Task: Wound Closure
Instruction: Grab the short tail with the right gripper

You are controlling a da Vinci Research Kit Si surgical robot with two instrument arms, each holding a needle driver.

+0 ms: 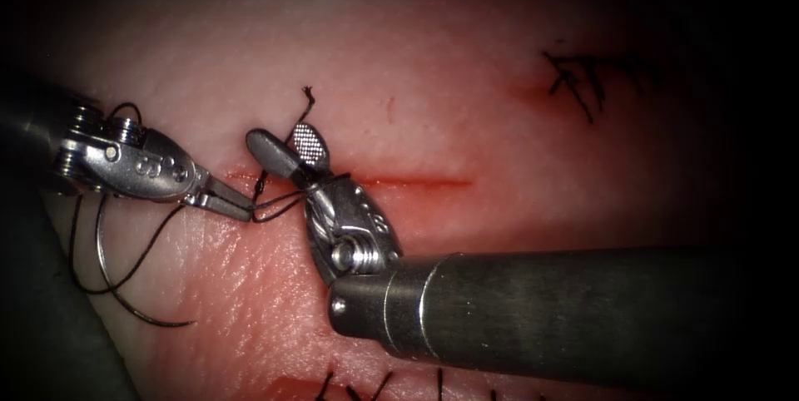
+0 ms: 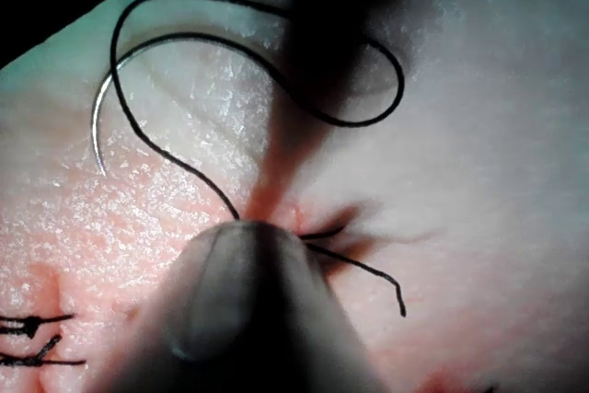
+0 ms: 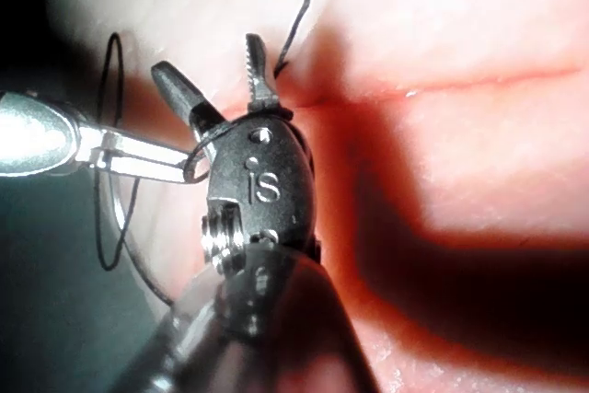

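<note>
Right tool (image 1: 287, 150), jaws apart, holds nothing, thread (image 1: 279, 201) looped round it at the cut (image 1: 416, 181). Left tool (image 1: 237, 204) clamped on limp, slippery thread. Stiff needle (image 1: 104, 259) lies free on tissue (image 1: 466, 93), left of the cut; grip mid-curve.

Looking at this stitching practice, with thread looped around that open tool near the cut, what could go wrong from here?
1. The thread is wrapped around the right tool, whose jaws stand open; the loop might slip off or snag.
2. The left tool is shut on the thread near the cut; a hard pull might tear the tissue.
3. The needle lies loose on the tissue left of the cut, held by neither tool; slack thread could drag it.
</note>
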